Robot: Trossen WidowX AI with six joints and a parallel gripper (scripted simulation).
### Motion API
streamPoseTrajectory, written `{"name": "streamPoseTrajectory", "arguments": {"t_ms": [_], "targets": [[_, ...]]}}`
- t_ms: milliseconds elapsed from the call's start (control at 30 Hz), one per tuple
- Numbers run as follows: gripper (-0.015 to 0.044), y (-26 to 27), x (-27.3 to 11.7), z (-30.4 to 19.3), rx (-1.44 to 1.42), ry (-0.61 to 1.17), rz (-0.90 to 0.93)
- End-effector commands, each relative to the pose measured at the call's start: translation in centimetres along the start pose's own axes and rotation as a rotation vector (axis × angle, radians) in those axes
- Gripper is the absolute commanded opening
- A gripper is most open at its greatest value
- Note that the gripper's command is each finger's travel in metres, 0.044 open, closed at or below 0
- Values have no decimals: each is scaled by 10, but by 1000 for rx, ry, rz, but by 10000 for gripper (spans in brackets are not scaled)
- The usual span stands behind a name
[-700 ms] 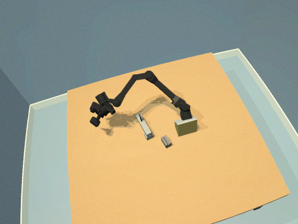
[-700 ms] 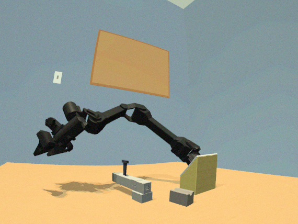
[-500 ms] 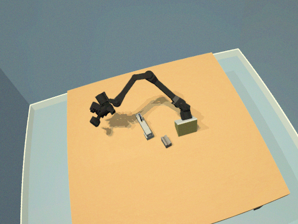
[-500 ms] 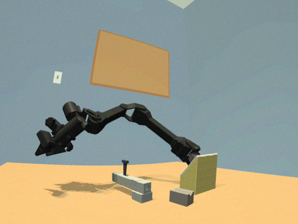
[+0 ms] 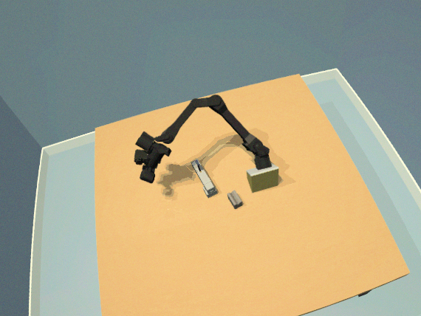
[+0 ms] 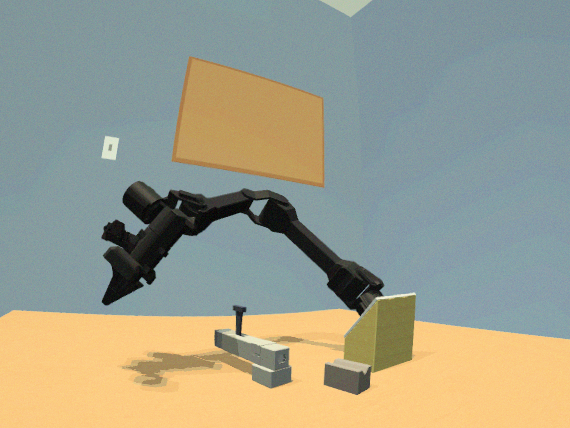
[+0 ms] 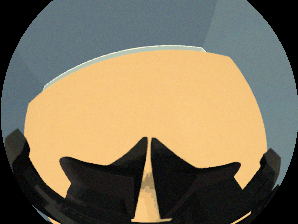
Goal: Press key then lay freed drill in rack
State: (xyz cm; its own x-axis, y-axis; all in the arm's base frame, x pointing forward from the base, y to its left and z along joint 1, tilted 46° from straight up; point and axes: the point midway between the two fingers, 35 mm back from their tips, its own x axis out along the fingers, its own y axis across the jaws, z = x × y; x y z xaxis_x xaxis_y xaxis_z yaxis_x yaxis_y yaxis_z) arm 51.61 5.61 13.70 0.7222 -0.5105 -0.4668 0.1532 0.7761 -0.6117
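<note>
The key [image 5: 199, 166] [image 6: 239, 322] is a dark T-shaped piece. It stands upright in the top of a long pale grey holder [image 5: 205, 180] [image 6: 251, 346], with its head well above the holder. The holder's near end rests on a grey foot and shows a small dark opening. I cannot make out the drill as a separate piece. The rack [image 5: 234, 199] [image 6: 346, 378] is a small grey block with a V-shaped groove on top, with nothing in it. My gripper [image 5: 148, 177] [image 6: 105, 302] [image 7: 148, 140] is shut and empty, raised above the table, left of the holder and key and clear of them.
A yellow-green block [image 5: 264, 180] [image 6: 395, 334] with a sloped white top stands in front of the arm's base, right of the holder and behind the rack. The wooden table [image 5: 236, 258] has a pale rimmed surface beyond its edges. A brown board [image 6: 250, 120] hangs on the wall.
</note>
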Motion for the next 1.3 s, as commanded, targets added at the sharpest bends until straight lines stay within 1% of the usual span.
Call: {"name": "streamPoseTrajectory", "arguments": {"t_ms": [0, 300, 633, 1000, 1267], "targets": [[0, 10, -44, -63, -166, 232, 85], [0, -2, -93, -115, -328, 436, 113], [0, -40, -154, -165, -524, 657, 87], [0, -42, -157, -167, -532, 666, 85], [0, -43, -150, -171, -531, 664, 84]]}}
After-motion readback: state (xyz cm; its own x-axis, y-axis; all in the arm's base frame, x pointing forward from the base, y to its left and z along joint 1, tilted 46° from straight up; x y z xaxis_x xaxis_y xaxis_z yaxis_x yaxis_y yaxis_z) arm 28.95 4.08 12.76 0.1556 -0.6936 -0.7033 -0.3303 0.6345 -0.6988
